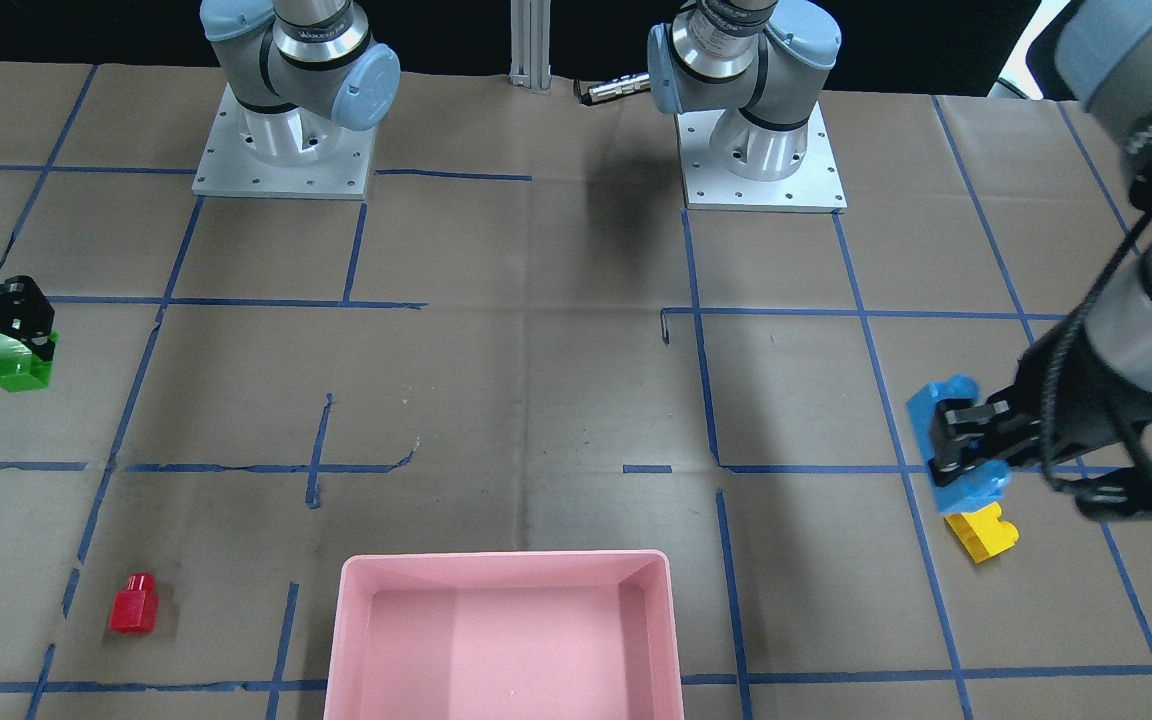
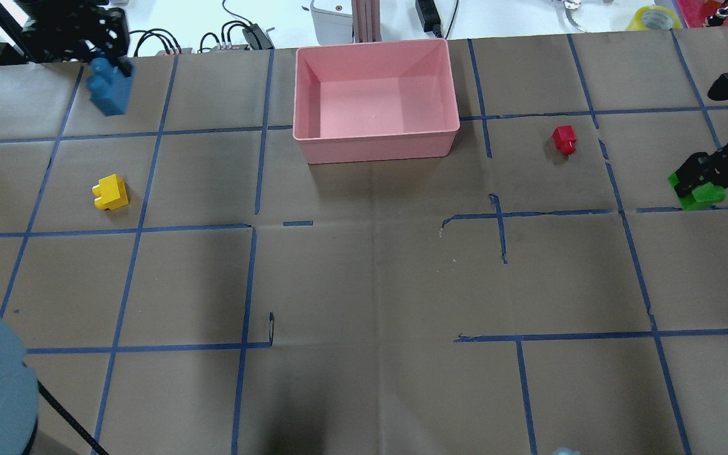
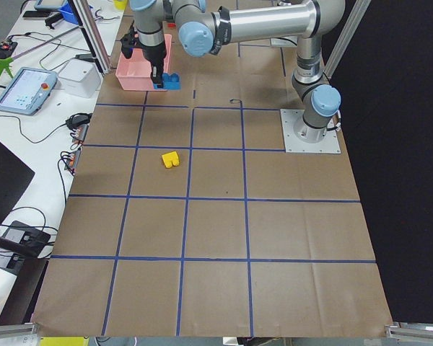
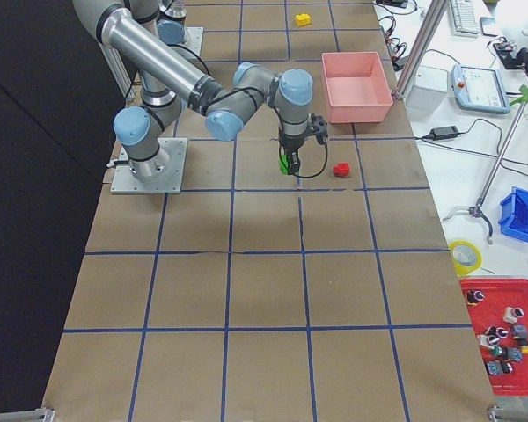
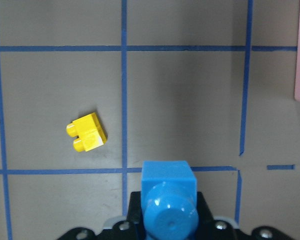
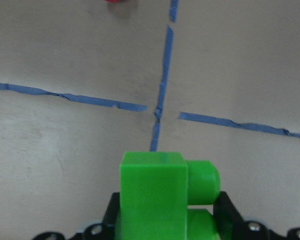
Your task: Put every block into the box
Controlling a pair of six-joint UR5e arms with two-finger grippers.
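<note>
Blocks all sit outside the pink box, which stands at the top centre of the overhead view. The yellow brick lies at middle left, and the red brick lies to the box's right. The left gripper clamps the blue brick at upper left. The right gripper clamps the green brick at the right edge. Lettering on the arm joints is too small to read.

table, brown paper | blue tape grid | yellow tape roll | tablet
</note>
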